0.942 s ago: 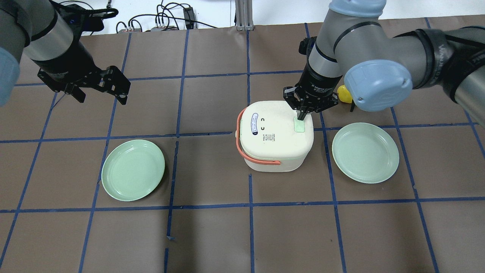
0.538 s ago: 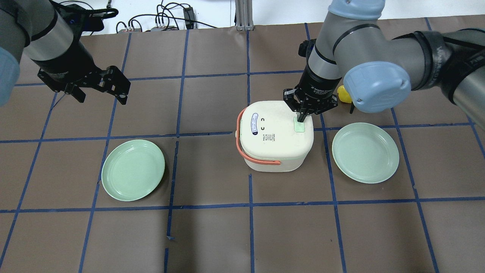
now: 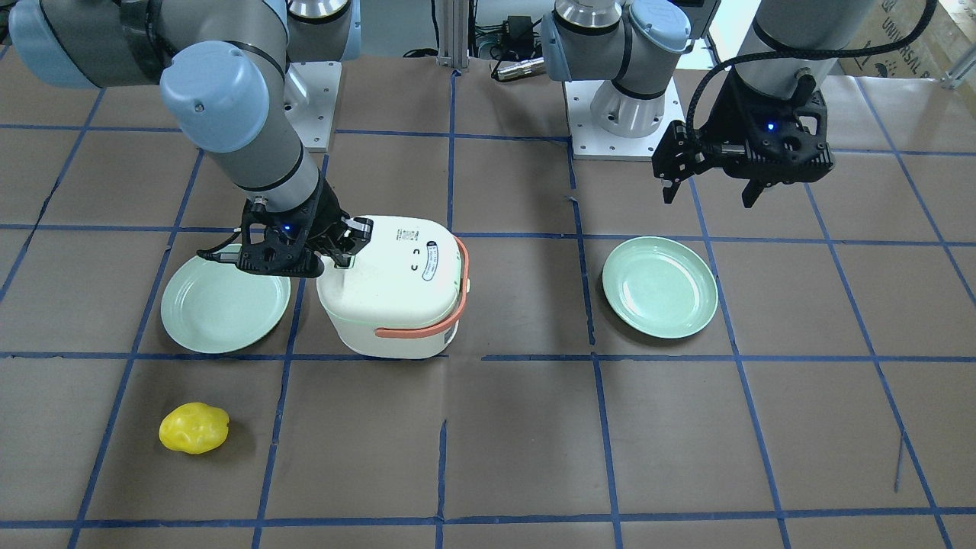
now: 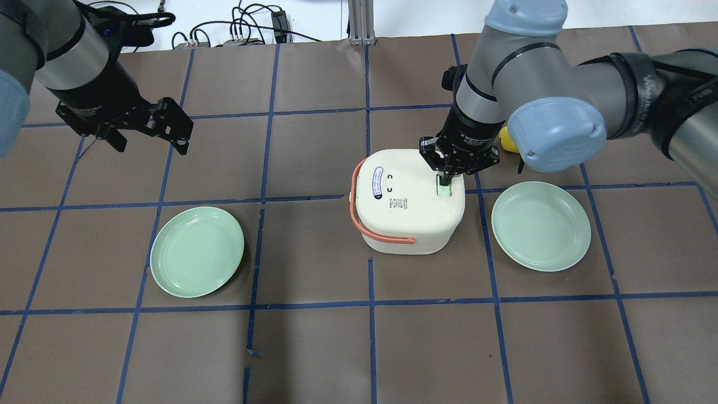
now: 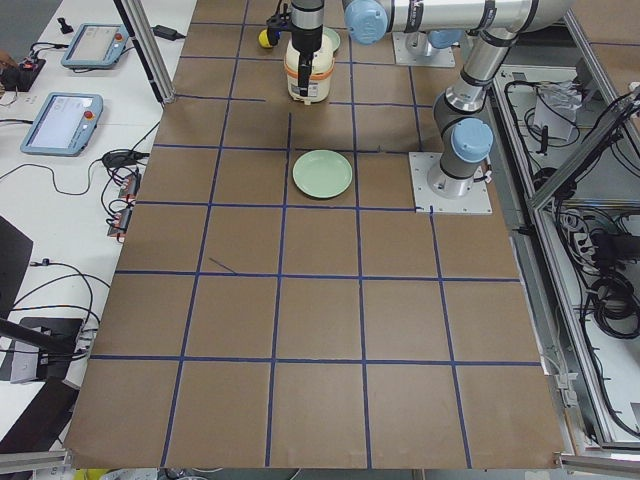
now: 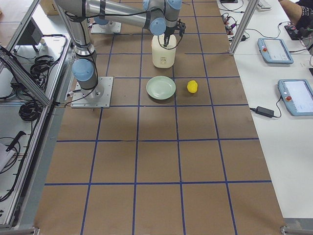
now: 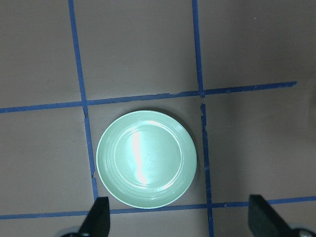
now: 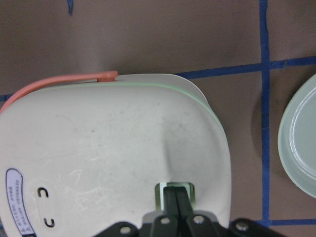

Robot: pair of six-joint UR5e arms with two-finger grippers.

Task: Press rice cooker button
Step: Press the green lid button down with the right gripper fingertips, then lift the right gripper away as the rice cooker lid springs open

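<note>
Right gripper (image 4: 445,180) points straight down, its fingers (image 8: 170,207) pinched together on nothing, with the tips set on the pale green button (image 4: 443,191). That button sits near the right edge of the cooker's lid. The cooker (image 4: 409,196) stands mid-table (image 4: 314,348). It is cream, with a rounded-square lid, a coral handle lying round its left and near sides, and a blue-rimmed oval label beside small black marks.

A green plate (image 4: 541,225) lies just right of the cooker, and another plate (image 4: 197,251) lies well off to its left. The left gripper (image 4: 151,145) hangs above the table far from the cooker, spread wide and empty.

A yellow lump (image 3: 194,428) lies beyond the right plate, mostly hidden behind the right arm from overhead. The fingers cover most of the button, so I cannot tell whether it is pushed in.
</note>
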